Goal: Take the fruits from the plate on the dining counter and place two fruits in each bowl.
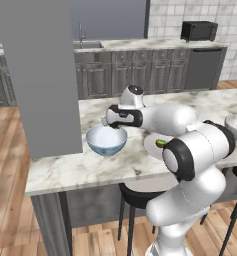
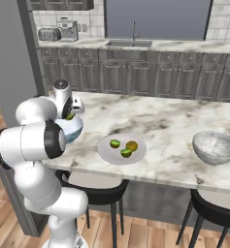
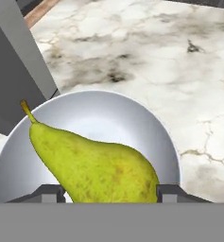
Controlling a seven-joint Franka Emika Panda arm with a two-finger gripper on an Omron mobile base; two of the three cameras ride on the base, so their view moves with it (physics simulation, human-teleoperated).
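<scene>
A yellow-green pear [image 3: 99,165] sits between my gripper's [image 3: 111,191] two fingertips, which are shut on its wide end. It hangs just above the pale blue-white bowl [image 3: 108,111], stem toward the bowl's far rim. From the base, this bowl [image 1: 106,142] stands near the left end of the dining counter [image 2: 160,116], with the gripper [image 2: 71,115] over it. The plate [image 2: 109,154] lies in the middle and bears a lime-green fruit [image 2: 115,143], a yellow-brown one [image 2: 131,145] and a second lime-green one [image 2: 126,153]. The greyish white bowl [image 2: 215,147] stands to the right.
A grey pillar [image 1: 40,75] rises right beside the blue-white bowl, at the counter's left end. Dark stools [image 2: 99,191] stand under the counter's front edge. Behind runs the plain counter with dark cabinets [image 2: 136,72], a sink and small appliances.
</scene>
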